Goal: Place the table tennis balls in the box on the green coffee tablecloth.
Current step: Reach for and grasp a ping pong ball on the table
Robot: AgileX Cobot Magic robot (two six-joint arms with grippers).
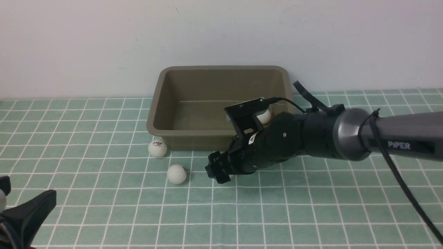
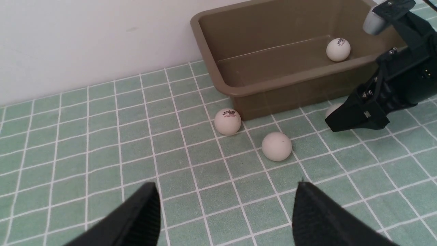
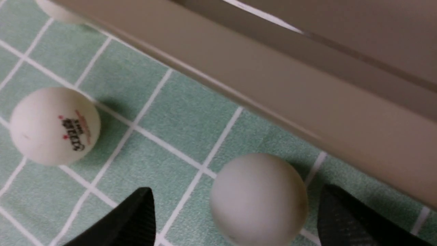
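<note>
One small white matte table tennis ball (image 2: 338, 49) with a dark printed logo lay on the floor of the rectangular olive-brown plastic box (image 1: 183, 138), in its right-hand part. The other three balls lay outside, on the pale green coffee tablecloth (image 1: 311, 207) with its grid of thin white lines. The second ball (image 1: 157, 148), logo uppermost, sat just beside the box's front left corner. The third ball (image 1: 176, 173) lay a little nearer the robot, close to the second but not touching it. The fourth ball (image 3: 257, 200) rested on the cloth close to the box's front wall, between the two black fingers of the right claw (image 1: 218, 169).

That claw stood wide open, low over the cloth. A gap showed on each side of the fourth ball, so it had hold of nothing. The right arm reached in from the right, across the front of the box.

The left claw (image 2: 225, 218) hung well back from the balls, near the robot's left. Its jaws were spread apart with only cloth between them. The box stood against a plain pale wall (image 1: 104, 41).
</note>
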